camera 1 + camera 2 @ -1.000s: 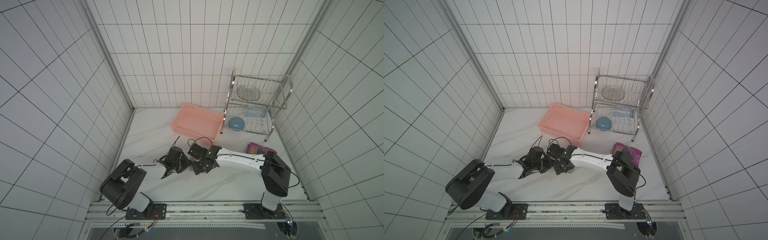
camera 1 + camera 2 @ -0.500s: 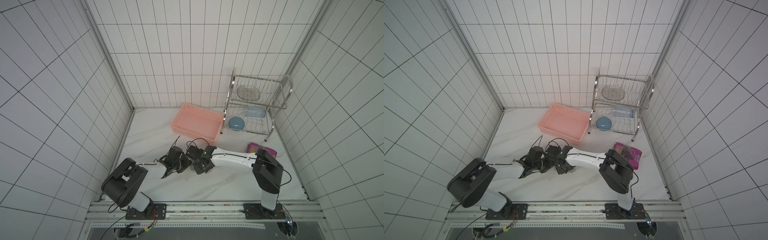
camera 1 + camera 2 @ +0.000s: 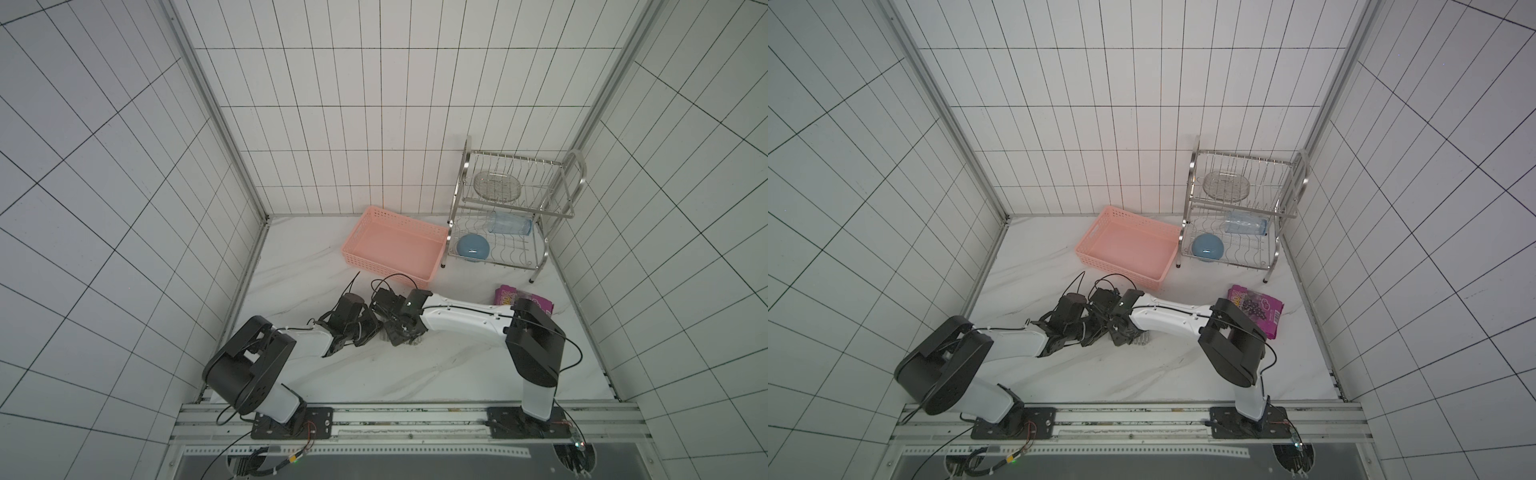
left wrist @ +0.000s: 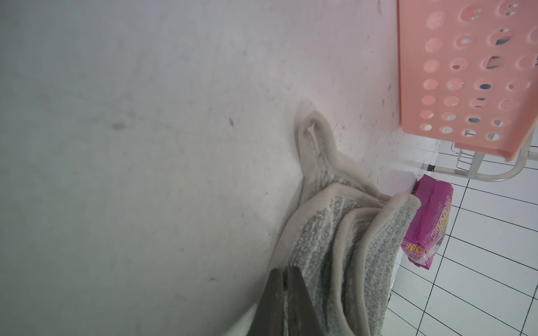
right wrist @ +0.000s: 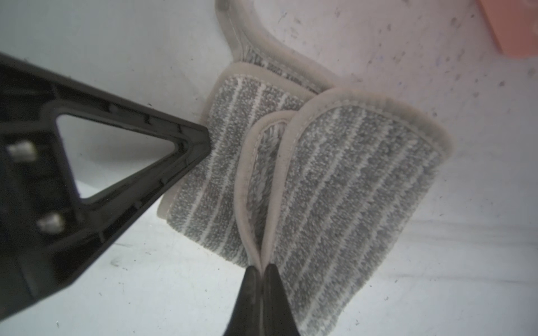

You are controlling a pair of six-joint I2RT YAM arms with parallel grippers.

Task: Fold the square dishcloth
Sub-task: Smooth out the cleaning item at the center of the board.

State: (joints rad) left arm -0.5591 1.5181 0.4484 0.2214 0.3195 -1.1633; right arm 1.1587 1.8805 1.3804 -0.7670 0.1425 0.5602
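Grips, with the right gripper (image 5: 262, 269) closed tight, two bound edges of the square dishcloth (image 5: 334, 180). Nips the cloth's side edge with the left gripper (image 4: 283, 272), also closed. Lies bunched, partly doubled, on the marble tabletop (image 3: 415, 374), near the pink basket (image 3: 365, 259), well apart from the purple packet (image 3: 505, 296).

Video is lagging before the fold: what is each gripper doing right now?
Left gripper: closed, pinching the cloth at its edge.
Right gripper: closed, pinching the cloth's trim.
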